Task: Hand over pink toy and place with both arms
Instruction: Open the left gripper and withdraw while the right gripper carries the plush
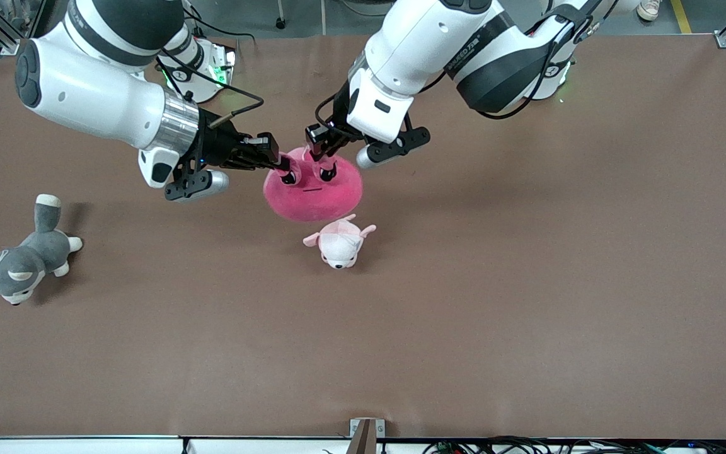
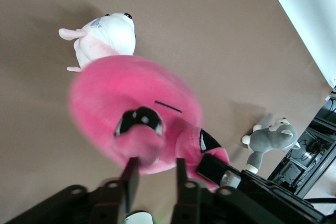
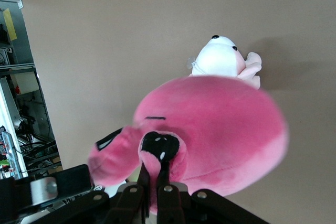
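The hot-pink toy hangs in the air over the middle of the table, its angry black eyes turned up. My right gripper is shut on a fold of it beside one eye; in the right wrist view the gripper pinches pink plush between close-set fingers. My left gripper is at the toy's top by the other eye. In the left wrist view the left gripper is open, its fingers standing apart at the toy's edge, with bare table showing between them.
A small pale pink-and-white plush lies on the brown table just under and nearer the camera than the toy. A grey-and-white plush dog lies toward the right arm's end of the table.
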You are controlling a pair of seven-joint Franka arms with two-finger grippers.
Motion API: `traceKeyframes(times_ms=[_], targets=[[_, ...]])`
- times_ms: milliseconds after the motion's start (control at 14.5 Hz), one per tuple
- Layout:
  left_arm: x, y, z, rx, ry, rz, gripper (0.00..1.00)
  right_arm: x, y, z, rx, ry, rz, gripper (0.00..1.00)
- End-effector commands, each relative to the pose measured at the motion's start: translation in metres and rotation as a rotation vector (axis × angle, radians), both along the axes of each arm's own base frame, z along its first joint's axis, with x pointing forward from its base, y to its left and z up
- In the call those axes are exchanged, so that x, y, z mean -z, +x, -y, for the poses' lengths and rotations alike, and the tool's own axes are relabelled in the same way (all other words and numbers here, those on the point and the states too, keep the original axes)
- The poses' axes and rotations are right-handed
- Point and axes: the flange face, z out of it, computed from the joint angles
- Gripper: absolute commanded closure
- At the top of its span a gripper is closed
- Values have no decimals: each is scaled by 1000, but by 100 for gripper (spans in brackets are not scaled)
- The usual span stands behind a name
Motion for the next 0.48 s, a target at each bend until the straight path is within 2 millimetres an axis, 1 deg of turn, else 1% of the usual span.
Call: traceKeyframes(times_ms=[0, 138, 276, 346, 415], targets=[[-7, 2, -2, -12, 21, 47, 0, 0, 1, -3, -4, -6, 2, 100], [-9, 10, -12, -23, 34, 59, 0, -3, 2, 0, 2, -4, 5, 100], [-10, 38, -44, -71, 75, 100, 0, -2, 3, 10, -4, -13, -15, 100], [-8, 49, -60, -67, 118, 111, 0, -5, 8, 21, 6, -15, -17, 100], [-3, 64, -82, -48, 170, 129, 0, -5, 14, 35, 29, -15, -16, 100]])
